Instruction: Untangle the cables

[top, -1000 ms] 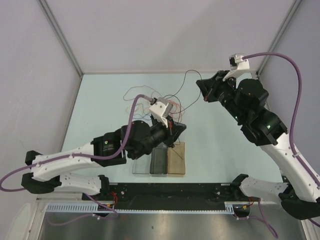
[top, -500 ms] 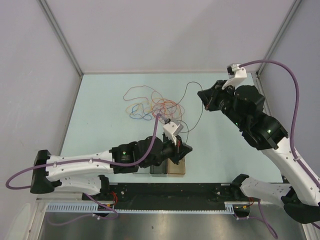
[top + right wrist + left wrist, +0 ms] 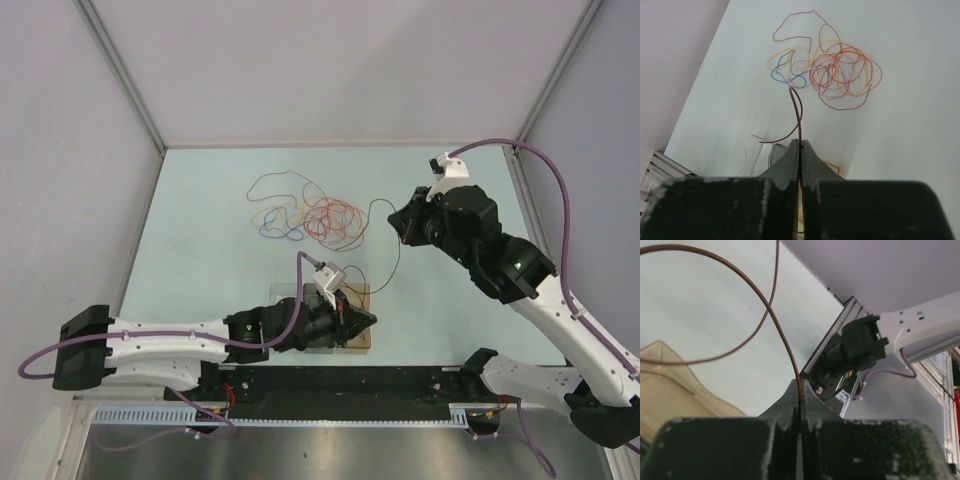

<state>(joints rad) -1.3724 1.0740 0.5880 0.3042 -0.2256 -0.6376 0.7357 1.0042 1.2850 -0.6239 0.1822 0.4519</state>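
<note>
Lowering the dark brown wire (image 3: pixel 800 125) into the tan tray appears to be the step in hand, and it is best done slowly. Both grippers should carry it down to the tray in an even, gentle movement. The left gripper (image 3: pixel 799 391) is clenched on this wire, its fingers pressed flat together with the strand rising from the tips. The right gripper (image 3: pixel 800 146) is likewise pinched tight on what looks like the same wire. The rest of the cables (image 3: pixel 315 213) lie in loose coloured loops on the table (image 3: pixel 200 190), a little toward 12 o'clock from its middle. Seen from above, the left arm lies low along the near edge, its gripper at 6 o'clock from the heap, above the small trays (image 3: pixel 357 335). The right arm is raised and folded, its gripper at 3 o'clock from the heap, and the brown wire hangs slack between the two.
</note>
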